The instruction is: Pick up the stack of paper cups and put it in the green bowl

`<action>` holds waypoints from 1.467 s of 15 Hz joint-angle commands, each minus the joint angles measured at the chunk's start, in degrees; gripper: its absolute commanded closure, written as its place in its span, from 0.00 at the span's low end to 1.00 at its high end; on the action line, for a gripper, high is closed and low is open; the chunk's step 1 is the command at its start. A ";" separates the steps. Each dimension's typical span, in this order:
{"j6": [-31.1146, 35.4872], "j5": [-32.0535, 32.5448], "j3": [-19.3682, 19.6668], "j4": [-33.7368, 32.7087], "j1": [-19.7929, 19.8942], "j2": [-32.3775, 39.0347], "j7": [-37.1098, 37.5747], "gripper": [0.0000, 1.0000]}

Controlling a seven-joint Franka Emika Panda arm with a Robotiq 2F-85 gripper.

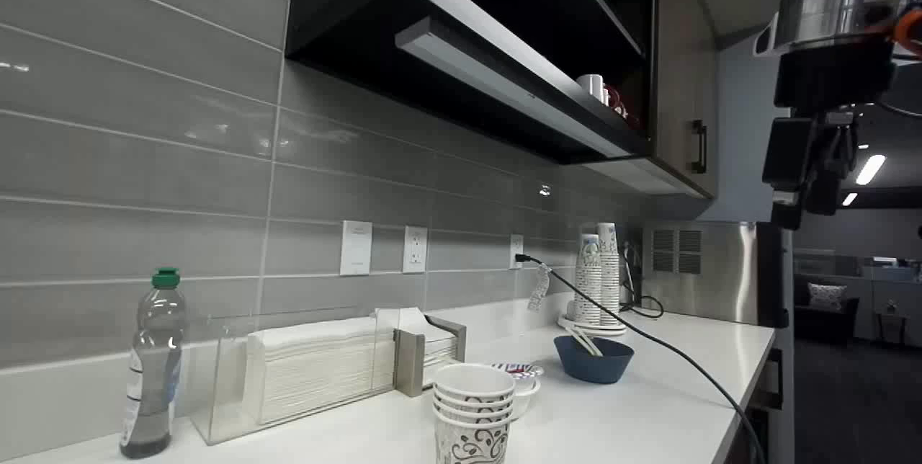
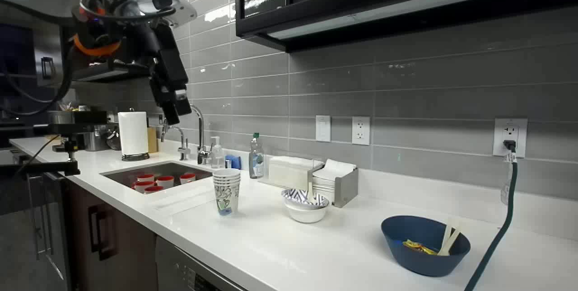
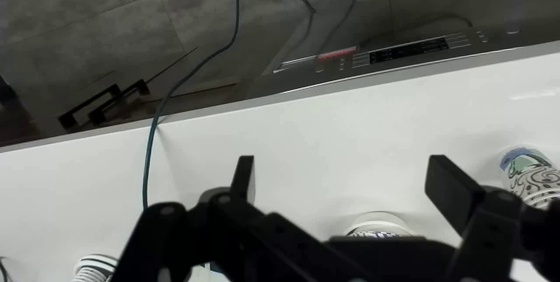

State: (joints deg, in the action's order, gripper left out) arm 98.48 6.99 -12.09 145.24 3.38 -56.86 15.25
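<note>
The stack of paper cups, white with dark swirl print and layered rims, stands upright on the counter in both exterior views (image 1: 472, 417) (image 2: 226, 194). It lies at the right edge of the wrist view (image 3: 531, 177), outside the jaws. The green bowl, dark blue-teal, stands farther along the counter in both exterior views (image 1: 587, 367) (image 2: 415, 259). It holds pale utensils and small yellow wrappers. In the wrist view the gripper mostly hides it. My gripper (image 3: 341, 159) is open and empty. It is high above the counter in both exterior views (image 1: 799, 197) (image 2: 176, 108).
A patterned bowl in a white bowl (image 2: 306, 212) stands between cups and green bowl. A napkin holder (image 2: 347, 187) and soap bottle (image 1: 153, 370) line the wall. Tall cup stacks (image 1: 598, 284) and a cable (image 1: 670, 345) are beyond the green bowl. Cabinets (image 1: 518, 89) overhang. A sink (image 2: 158, 178) holds mugs.
</note>
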 commanded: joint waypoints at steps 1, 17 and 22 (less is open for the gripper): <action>-0.22 0.53 0.50 -0.19 -0.85 0.24 0.57 0.00; 19.53 -12.48 -9.57 -6.65 -3.94 28.17 19.99 0.00; 20.31 -10.20 -8.91 -7.21 -7.53 31.78 21.33 0.00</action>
State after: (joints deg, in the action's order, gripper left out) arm 118.87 -4.14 -22.66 138.10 -2.33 -25.38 35.85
